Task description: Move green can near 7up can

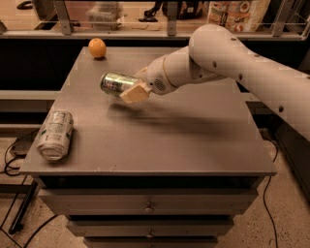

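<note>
The green can is dark shiny green and lies sideways in the air above the left middle of the grey table. My gripper is shut on the green can, with the white arm reaching in from the right. The 7up can, pale silver with green print, lies on its side near the table's front left corner, well left of and below the held can.
An orange sits at the table's back left corner. Drawers run below the tabletop. A rail and shelves with packages stand behind the table. Cables lie on the floor at left.
</note>
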Robot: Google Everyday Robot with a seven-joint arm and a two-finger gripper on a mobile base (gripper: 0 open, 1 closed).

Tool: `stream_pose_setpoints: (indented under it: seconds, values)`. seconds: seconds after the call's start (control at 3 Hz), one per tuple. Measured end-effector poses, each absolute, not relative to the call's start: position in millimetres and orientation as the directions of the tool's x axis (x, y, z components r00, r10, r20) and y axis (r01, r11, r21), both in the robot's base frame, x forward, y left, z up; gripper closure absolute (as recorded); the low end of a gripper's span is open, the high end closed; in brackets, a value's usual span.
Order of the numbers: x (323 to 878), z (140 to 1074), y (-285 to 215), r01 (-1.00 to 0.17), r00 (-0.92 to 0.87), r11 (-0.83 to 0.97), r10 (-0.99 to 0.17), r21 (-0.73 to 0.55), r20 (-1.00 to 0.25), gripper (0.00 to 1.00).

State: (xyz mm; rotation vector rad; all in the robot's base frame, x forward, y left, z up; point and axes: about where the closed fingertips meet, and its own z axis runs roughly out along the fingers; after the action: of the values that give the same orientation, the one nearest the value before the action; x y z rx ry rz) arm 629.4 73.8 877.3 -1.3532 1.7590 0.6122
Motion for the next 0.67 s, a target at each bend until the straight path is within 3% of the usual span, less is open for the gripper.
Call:
stream_pose_setpoints:
  seconds: [0.33, 0.67]
  values:
    - [604, 868, 98, -0.967, -0.071, 0.243, -0.558, -0.081, -0.827, 0.84]
    - [584, 858, 119, -0.980, -0.068, 0.194, -0.548, -0.048, -0.833, 0.60]
